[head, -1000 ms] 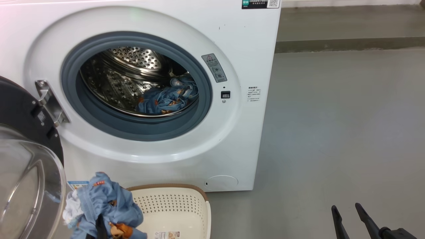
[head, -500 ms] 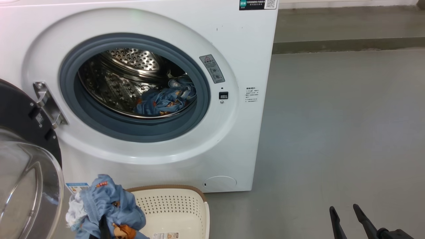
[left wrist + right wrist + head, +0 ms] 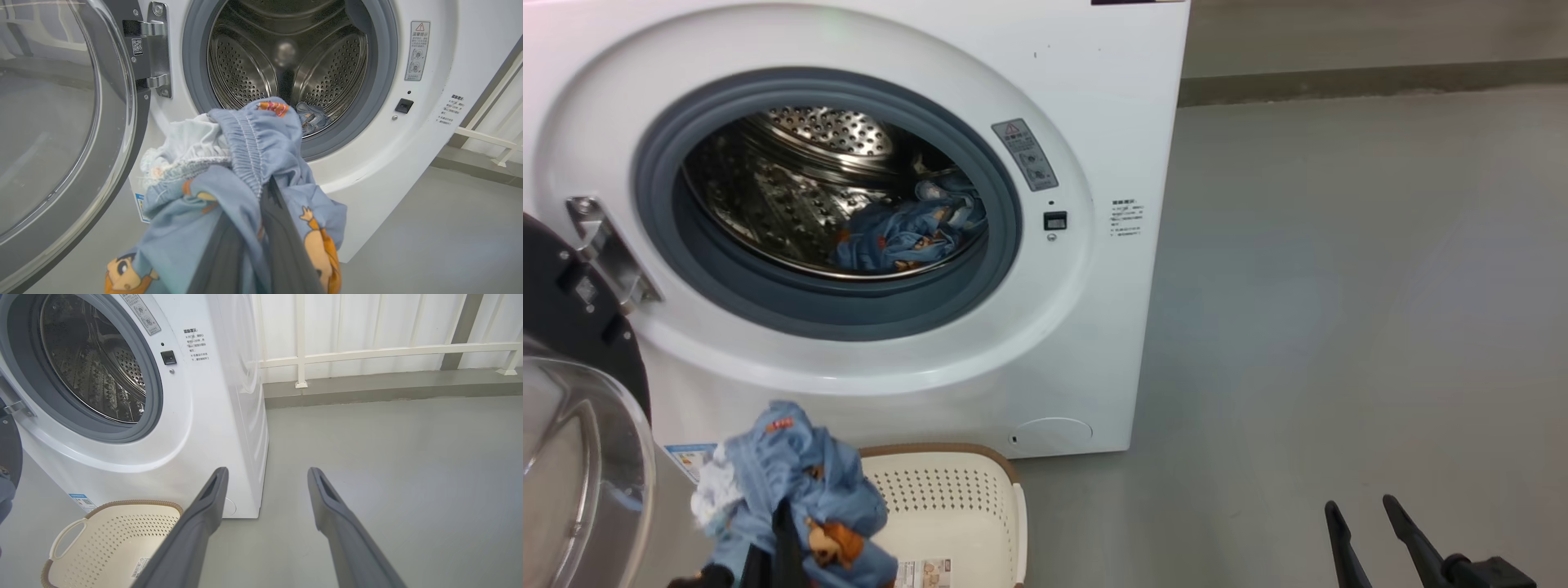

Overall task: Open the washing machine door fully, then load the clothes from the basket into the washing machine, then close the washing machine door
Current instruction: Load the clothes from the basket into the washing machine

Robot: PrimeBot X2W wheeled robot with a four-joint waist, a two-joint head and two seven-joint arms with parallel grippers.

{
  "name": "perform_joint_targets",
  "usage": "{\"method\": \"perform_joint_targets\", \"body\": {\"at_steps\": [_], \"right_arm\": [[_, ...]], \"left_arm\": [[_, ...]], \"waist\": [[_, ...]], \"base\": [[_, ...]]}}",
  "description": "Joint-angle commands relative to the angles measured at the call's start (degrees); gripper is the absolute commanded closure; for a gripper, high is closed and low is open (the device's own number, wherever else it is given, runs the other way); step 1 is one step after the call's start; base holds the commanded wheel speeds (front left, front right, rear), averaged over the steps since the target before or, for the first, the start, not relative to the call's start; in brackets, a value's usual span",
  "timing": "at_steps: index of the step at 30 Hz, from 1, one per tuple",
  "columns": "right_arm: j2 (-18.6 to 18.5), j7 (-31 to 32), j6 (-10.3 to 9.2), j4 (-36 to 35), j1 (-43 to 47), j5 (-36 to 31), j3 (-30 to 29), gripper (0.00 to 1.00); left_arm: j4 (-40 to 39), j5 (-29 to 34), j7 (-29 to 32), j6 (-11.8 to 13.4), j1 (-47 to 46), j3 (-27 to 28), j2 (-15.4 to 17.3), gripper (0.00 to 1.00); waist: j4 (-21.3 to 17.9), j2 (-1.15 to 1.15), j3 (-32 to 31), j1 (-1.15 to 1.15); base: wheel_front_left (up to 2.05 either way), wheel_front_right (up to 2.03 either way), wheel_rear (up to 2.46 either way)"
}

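White boxy front-loading washing machine point(image 3: 1094, 122) stood on grey floor point(image 3: 1339, 286); its large round glossy black door with bulging clear glass window point(image 3: 572, 457) was swung open to the left on a metal hinge point(image 3: 605, 253); perforated steel drum point(image 3: 768, 188) was exposed inside the grey-blue rubber gasket point(image 3: 662, 204); one bundle of light blue clothes with orange-brown cartoon print point(image 3: 898, 237) lay at the drum's lower right; left end effector point(image 3: 267, 200), two long dark fingers pressed together, was clamped on a second bundle of the same blue printed fabric point(image 3: 800, 490), with a white bit showing at its left side; that bundle hung in the air below the door opening, just left of and above the small cream-white perforated plastic basket with brown woven rim point(image 3: 964, 498); basket sat on the floor against the machine's front, a label sticker on its bottom, no fabric seen in the part in view; right end effector point(image 3: 266, 473) hovered over bare floor to the right of the machine, fingers spread wide apart, holding nothing; white railing point(image 3: 367, 351) ran behind.
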Motion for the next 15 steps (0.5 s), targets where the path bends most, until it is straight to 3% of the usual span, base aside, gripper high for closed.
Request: {"method": "perform_joint_targets", "body": {"at_steps": [1, 9, 15], "right_arm": [[-0.7, -0.3, 0.09, -1.6, -3.0, -0.4, 2.0, 0.00], [-0.1, -0.3, 0.09, -1.7, -5.7, 0.0, 4.2, 0.00], [0.4, -0.3, 0.09, -1.8, -8.3, 0.3, 5.1, 0.00]], "left_arm": [[-0.4, 0.0, -0.7, -0.4, -4.6, 1.4, 0.8, 1.00], [6.4, -0.3, -0.7, -0.9, -13.2, 2.4, 1.0, 1.00], [10.7, -0.4, -0.7, -1.0, -20.2, 5.4, 3.0, 1.00]], "waist": [[-1.0, 0.00, 1.1, 0.00], [-5.2, 0.00, 4.8, 0.00], [-10.7, 0.00, 7.7, 0.00]], "base": [[0.00, 0.00, 0.00], [0.00, 0.00, 0.00], [0.00, 0.00, 0.00]]}}
